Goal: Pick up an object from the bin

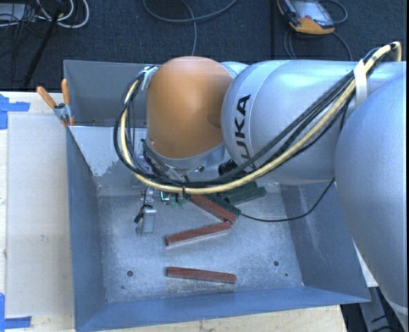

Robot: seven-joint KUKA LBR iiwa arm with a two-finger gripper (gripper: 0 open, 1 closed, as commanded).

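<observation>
Camera view is showing the claw [146, 218] hanging low over the bin [94, 254] floor, toward the left wall; whether it is wide or narrow cannot be told. The middle stick [197, 235], brown and flat, is lying just right of the claw. The back stick [215, 209] is poking out from under the arm, and the front stick [201, 275] is lying near the front wall.
</observation>
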